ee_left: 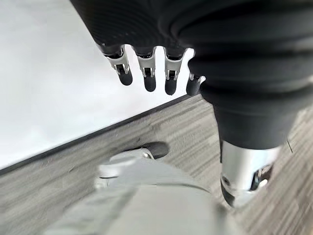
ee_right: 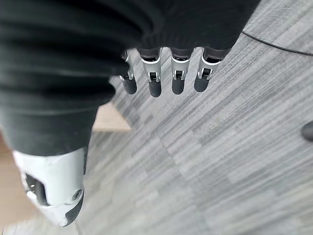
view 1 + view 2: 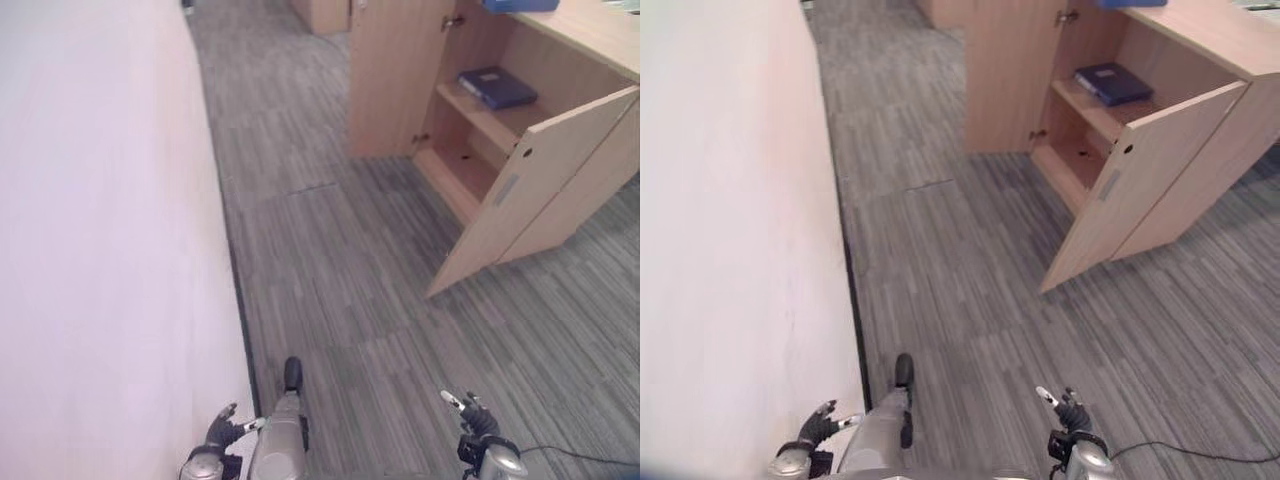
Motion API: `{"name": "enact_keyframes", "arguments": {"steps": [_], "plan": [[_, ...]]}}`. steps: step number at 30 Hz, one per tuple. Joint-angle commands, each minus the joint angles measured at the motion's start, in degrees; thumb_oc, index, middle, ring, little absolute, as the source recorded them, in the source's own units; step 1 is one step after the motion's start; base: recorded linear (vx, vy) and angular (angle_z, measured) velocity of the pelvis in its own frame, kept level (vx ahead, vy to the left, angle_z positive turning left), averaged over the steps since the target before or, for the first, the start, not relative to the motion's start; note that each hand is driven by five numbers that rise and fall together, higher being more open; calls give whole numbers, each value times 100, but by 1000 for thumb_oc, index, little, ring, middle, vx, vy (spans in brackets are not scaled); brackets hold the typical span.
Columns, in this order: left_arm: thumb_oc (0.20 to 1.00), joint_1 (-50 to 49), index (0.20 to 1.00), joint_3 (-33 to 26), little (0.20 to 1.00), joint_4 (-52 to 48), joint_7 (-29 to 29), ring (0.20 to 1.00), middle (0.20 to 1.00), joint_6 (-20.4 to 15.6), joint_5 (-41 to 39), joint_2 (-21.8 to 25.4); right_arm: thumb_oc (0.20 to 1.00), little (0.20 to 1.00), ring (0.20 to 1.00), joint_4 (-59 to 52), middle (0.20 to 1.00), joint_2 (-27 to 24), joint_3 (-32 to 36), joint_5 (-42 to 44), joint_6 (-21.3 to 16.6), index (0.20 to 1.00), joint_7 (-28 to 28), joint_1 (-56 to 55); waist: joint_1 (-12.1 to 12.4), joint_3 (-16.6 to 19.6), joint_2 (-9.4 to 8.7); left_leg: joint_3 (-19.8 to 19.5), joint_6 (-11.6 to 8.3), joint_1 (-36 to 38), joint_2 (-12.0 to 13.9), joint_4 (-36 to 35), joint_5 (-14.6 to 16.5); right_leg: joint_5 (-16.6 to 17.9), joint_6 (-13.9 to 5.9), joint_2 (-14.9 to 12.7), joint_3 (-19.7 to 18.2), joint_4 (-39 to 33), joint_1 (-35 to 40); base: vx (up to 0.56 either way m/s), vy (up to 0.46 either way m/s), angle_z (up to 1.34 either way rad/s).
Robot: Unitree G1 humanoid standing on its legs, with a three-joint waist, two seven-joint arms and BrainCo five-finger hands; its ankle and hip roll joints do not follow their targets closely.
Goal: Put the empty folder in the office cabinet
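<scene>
Both hands, left [image 3: 222, 428] and right [image 3: 470, 412], are hanging slack-fingered and carrying nothing; folder [image 3: 497, 87] is lying on the open cabinet [image 3: 520, 190] shelf at two o'clock, seemingly delivered.

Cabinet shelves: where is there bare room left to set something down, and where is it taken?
In the open cabinet, the upper shelf carries a dark blue folder at its back; the strip in front of it is bare. The lower compartment floor, bordered by the open door, looks bare. The wide carpet between wall and cabinet is bare too.
</scene>
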State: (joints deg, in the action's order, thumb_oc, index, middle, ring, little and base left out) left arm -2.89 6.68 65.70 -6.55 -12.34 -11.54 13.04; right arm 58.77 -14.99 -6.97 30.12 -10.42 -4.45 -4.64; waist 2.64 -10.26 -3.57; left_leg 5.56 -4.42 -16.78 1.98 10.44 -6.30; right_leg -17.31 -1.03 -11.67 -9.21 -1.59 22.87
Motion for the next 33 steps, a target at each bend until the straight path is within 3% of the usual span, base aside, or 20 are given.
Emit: {"name": "enact_keyframes", "arguments": {"steps": [1,2,4,5,6,7,8,9,10,11,12,13,16,17,18,23,26,27,29,33], "plan": [[1000,110,1000,430,1000,-186,-27,1000,1000,-107,447,345,1000,1000,1000,-382,1000,-257,-55,-374,-113,1000,46,191,77,219,319,-415,-150,-147,493,-1185,-647,4,-257,836,-375,569,-100,526,301,-8],[1000,104,1000,439,1000,-128,-36,1000,1000,-90,507,355,1000,1000,1000,-349,1000,-253,-91,-469,-79,1000,42,257,108,281,214,-389,-87,-143,342,-1053,-680,153,-396,625,-426,627,-86,518,307,17],[1000,70,1000,415,1000,-50,-45,1000,1000,-75,583,408,1000,1000,1000,-352,1000,-200,-89,-493,-86,1000,60,351,160,420,68,-231,23,-147,160,-815,-525,1058,-698,342,-532,879,-208,531,302,-23],[1000,107,1000,439,1000,-157,-16,1000,1000,-84,598,459,1000,1000,1000,-485,1000,-180,-135,-523,-108,1000,89,482,272,403,94,-88,188,-48,122,-574,-176,2101,-1051,344,-626,1549,-554,438,250,-50],[1000,132,1000,471,1000,-193,-33,1000,1000,-98,596,485,1000,1000,1000,-519,1000,-188,-167,-546,-124,1000,90,544,223,352,59,-83,248,56,25,-569,-45,2384,-1154,335,-559,2038,-746,462,370,-38],[1000,200,1000,529,1000,-367,-57,1000,1000,-103,588,530,1000,1000,1000,-689,1000,-190,-200,-614,-132,1000,67,677,181,225,325,-70,420,446,100,-736,70,2926,-1325,590,-263,2869,-1346,330,303,-50],[1000,249,1000,553,1000,-456,-84,1000,1000,-117,544,545,1000,1000,1000,-726,1000,-197,-205,-622,-155,1000,43,705,72,118,372,-76,501,692,12,-924,87,3014,-1358,547,3,3433,-1581,364,425,-24],[1000,330,1000,593,1000,-573,-85,1000,1000,-113,531,524,1000,1000,1000,-717,1000,-159,-161,-609,-175,1000,24,734,-35,61,629,-116,591,1060,39,-1257,99,2896,-1343,789,236,3862,-1955,377,332,-14],[1000,353,1000,610,1000,-640,-64,1000,1000,-130,532,503,1000,1000,1000,-697,1000,-145,-142,-587,-188,1000,25,688,-133,41,661,-174,610,1265,-37,-1363,160,2615,-1274,831,351,4030,-2143,497,315,27],[1000,406,1000,623,1000,-753,-22,1000,1000,-147,540,509,1000,1000,1000,-598,1000,-154,-102,-544,-189,1000,43,594,-275,-12,672,-269,607,1565,-159,-1453,267,2329,-1156,887,533,3822,-2421,682,165,58],[1000,528,1000,686,1000,-840,-6,1000,1000,-157,518,521,1000,1000,1000,-345,1000,-168,-44,-469,-174,1000,48,526,-432,-91,685,-381,544,1920,-173,-1520,463,1514,-881,762,1138,3005,-2813,665,84,88],[1000,559,1000,723,1000,-853,-2,1000,1000,-161,499,510,1000,1000,1000,-224,1000,-173,-21,-420,-153,1000,45,503,-498,-106,693,-463,530,2047,-188,-1539,546,1389,-793,780,1290,2682,-2997,542,0,104],[1000,579,1000,812,1000,-886,28,1000,1000,-179,513,480,1000,1000,1000,-35,1000,-199,25,-318,-131,1000,27,465,-706,-149,574,-607,511,2375,-360,-1544,798,1715,-774,812,1379,1516,-3321,286,-48,54],[1000,575,1000,812,1000,-886,28,1000,1000,-180,512,478,1000,1000,1000,-31,1000,-202,23,-315,-133,1000,29,465,-718,-177,594,-619,508,2419,-336,-1544,826,1712,-772,833,1398,1480,-3256,452,-99,41],[1000,600,1000,851,1000,-850,76,1000,1000,-197,622,433,1000,1000,1000,130,1000,-187,66,-316,-97,1000,43,383,-899,-199,536,-729,468,2765,-407,-1544,1091,2089,-841,788,1526,622,-3548,351,-74,47],[1000,573,1000,866,1000,-807,130,1000,1000,-214,727,395,1000,1000,1000,254,1000,-168,104,-365,-68,1000,65,314,-1049,-193,562,-815,422,3133,-361,-1544,1363,2283,-894,828,1672,209,-3712,314,-82,32],[1000,490,1000,882,1000,-763,174,1000,1000,-220,807,351,1000,1000,1000,309,1000,-159,120,-446,-38,1000,90,168,-1177,-100,554,-936,377,3534,-320,-1544,1645,2468,-894,793,1891,102,-3797,398,-136,17],[1000,410,1000,929,1000,-785,229,1000,1000,-226,861,340,1000,1000,1000,322,1000,-194,188,-424,-14,1000,129,41,-1264,16,548,-1090,342,3831,-239,-1544,1869,2527,-864,732,1817,104,-3699,534,-202,19],[1000,354,1000,920,1000,-805,209,1000,1000,-211,827,294,1000,1000,1000,311,1000,-227,181,-436,-17,1000,126,37,-1235,72,600,-1045,283,3895,-162,-1465,1924,2625,-793,687,1979,114,-3550,449,-205,21],[1000,404,1000,965,1000,-802,140,1000,1000,-195,698,227,1000,1000,1000,270,1000,-336,184,-317,-64,1000,104,231,-1225,122,761,-815,53,3798,82,-1047,1672,2451,-647,753,2277,406,-3463,293,-200,-6]]}}
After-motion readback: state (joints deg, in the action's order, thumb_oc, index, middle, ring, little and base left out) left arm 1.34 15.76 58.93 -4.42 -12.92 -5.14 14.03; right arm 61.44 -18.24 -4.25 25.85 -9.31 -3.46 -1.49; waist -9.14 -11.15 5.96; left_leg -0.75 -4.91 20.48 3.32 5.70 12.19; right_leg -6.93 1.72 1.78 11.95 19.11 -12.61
